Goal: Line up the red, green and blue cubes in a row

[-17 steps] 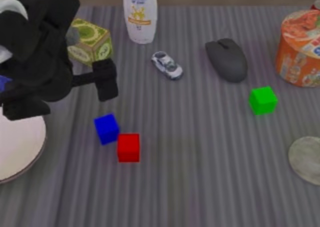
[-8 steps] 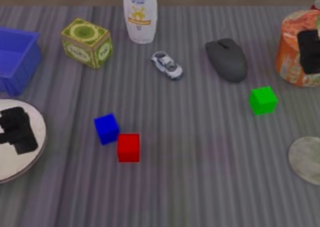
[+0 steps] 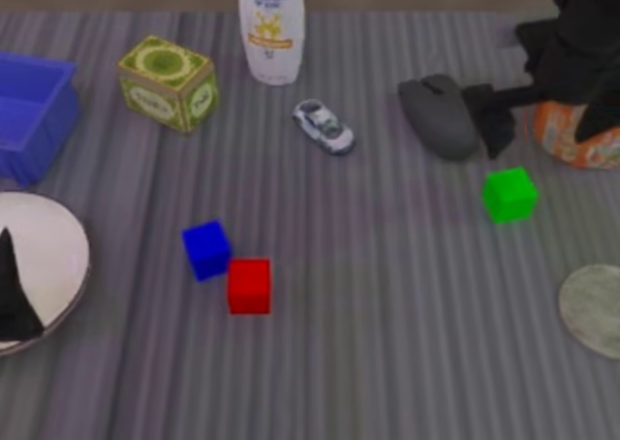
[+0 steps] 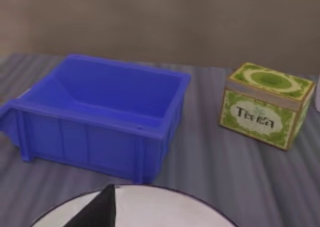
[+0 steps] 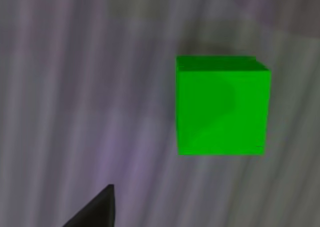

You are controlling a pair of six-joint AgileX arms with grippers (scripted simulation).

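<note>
top view: right pincer (image 3: 489,120) between mouse (image 3: 439,115) and green cube (image 3: 510,194)

blue cube (image 3: 206,249) touching red cube (image 3: 249,285); green cube (image 3: 510,194) well apart, right

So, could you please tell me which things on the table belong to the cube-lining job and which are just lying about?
Job:
red cube
blue cube
green cube

Lying about:
bin
printed box
bottle
toy car
mouse
noodle cup
white plate
grey disc
</note>
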